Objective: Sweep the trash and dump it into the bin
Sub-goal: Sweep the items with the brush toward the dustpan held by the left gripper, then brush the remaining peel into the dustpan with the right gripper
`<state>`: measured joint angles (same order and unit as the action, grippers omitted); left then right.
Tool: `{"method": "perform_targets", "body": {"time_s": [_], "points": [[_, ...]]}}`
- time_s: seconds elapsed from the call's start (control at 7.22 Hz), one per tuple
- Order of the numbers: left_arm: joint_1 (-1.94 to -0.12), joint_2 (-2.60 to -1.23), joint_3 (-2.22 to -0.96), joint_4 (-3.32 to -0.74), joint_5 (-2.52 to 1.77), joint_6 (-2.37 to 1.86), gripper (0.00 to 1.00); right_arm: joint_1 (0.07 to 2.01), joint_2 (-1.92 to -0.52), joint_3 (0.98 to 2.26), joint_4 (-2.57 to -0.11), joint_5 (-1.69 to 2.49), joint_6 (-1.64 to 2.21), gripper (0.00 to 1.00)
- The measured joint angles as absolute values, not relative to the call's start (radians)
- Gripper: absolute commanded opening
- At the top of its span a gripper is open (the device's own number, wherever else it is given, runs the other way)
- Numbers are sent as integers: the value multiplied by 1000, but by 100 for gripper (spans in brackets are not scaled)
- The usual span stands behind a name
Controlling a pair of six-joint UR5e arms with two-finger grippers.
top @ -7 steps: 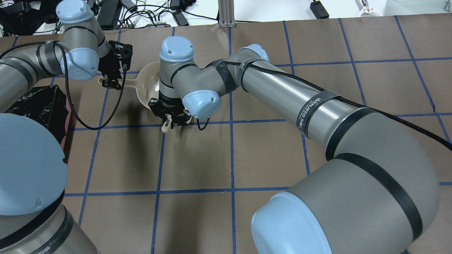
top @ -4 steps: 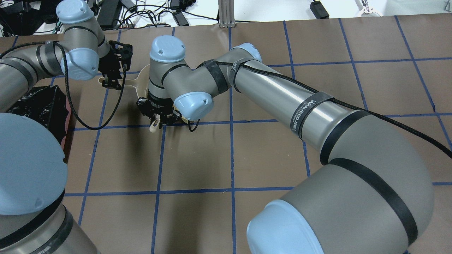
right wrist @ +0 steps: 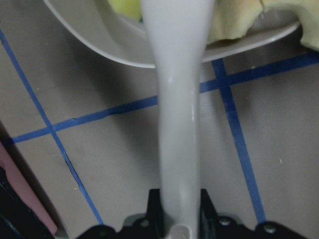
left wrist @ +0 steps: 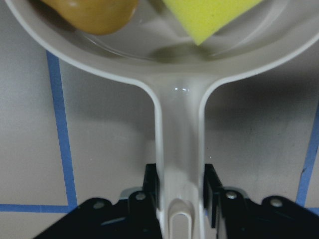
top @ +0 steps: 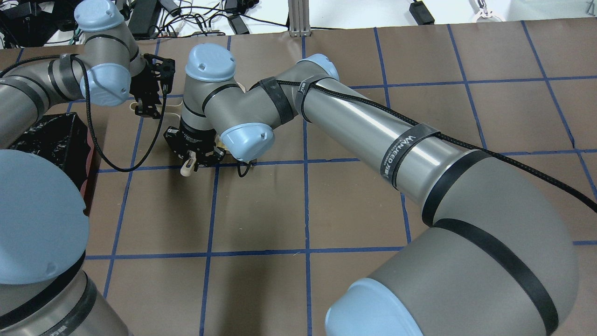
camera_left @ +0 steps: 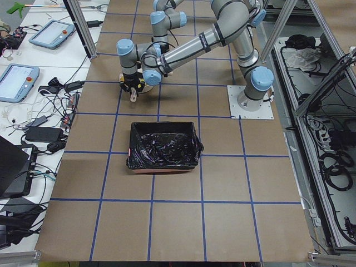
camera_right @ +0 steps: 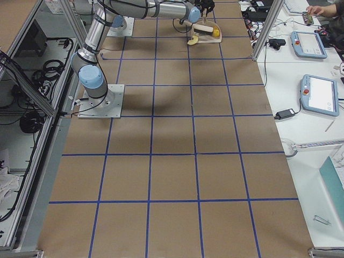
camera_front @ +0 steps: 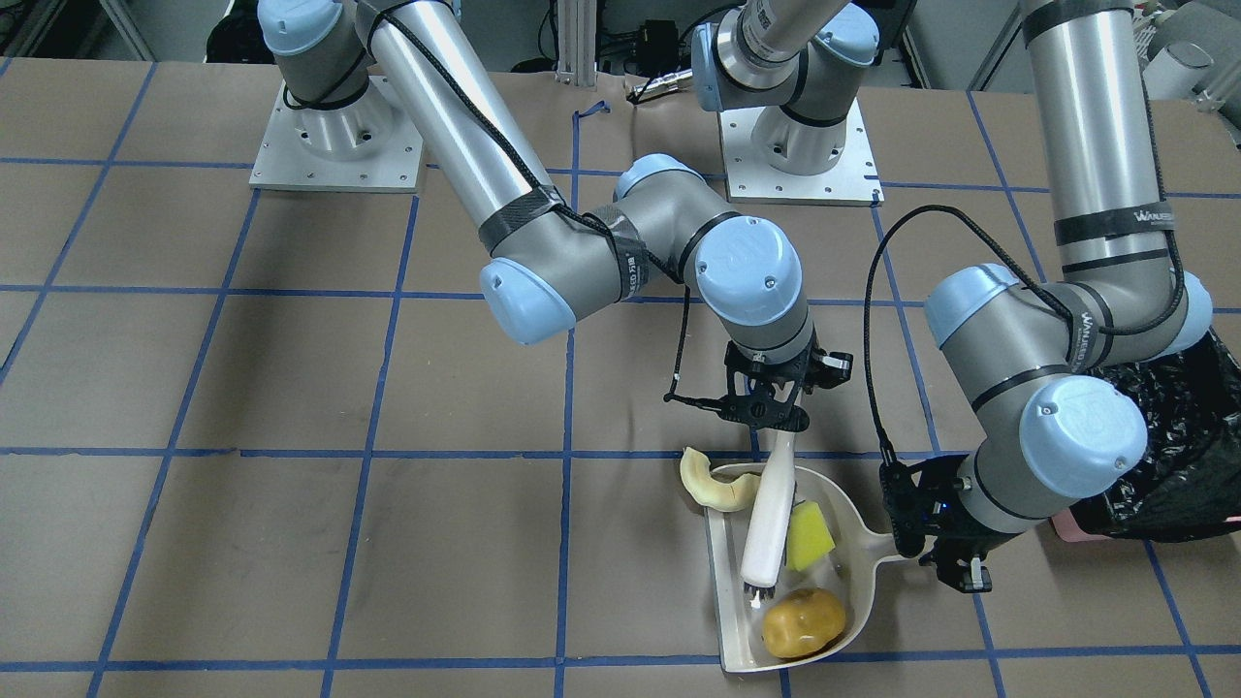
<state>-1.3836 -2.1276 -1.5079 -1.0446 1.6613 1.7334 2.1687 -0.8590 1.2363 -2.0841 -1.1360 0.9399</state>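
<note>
1. Brown gridded table [camera_front: 291, 388]: wedge [camera_front: 810, 536] and lump [camera_front: 803, 621] lie in the dustpan [camera_front: 732, 611]. The crescent [camera_front: 713, 482] straddles its lip, and the bin [camera_front: 1178, 465] stands near.
2. Right gripper [camera_front: 766, 412] pinches the brush [camera_front: 769, 523]; left gripper [left wrist: 180, 191] clamps the dustpan's handle [left wrist: 178, 149].
3. Risk: lifting now may shed the crescent; tilting may roll the lump out.
4. Overhead, the right arm [top: 354, 116] hides the dustpan; the front view cuts off the bin.

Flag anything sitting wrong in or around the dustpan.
The cream crescent slice straddles a corner of the dustpan, with part of it hanging outside over the rim. The yellow wedge and the brown lump lie fully inside. The slice might slip off when the pan is lifted.
</note>
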Motion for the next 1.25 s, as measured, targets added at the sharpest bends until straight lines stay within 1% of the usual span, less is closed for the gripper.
{"method": "perform_targets", "body": {"time_s": [0.55, 1.25], "points": [[-1384, -2128, -1507, -1045, 1661, 1734, 18, 2172, -897, 1240, -2050, -1138, 951, 0], [-1384, -2127, -1507, -1045, 1661, 1735, 18, 2161, -947, 1267, -1928, -1229, 951, 0]]}}
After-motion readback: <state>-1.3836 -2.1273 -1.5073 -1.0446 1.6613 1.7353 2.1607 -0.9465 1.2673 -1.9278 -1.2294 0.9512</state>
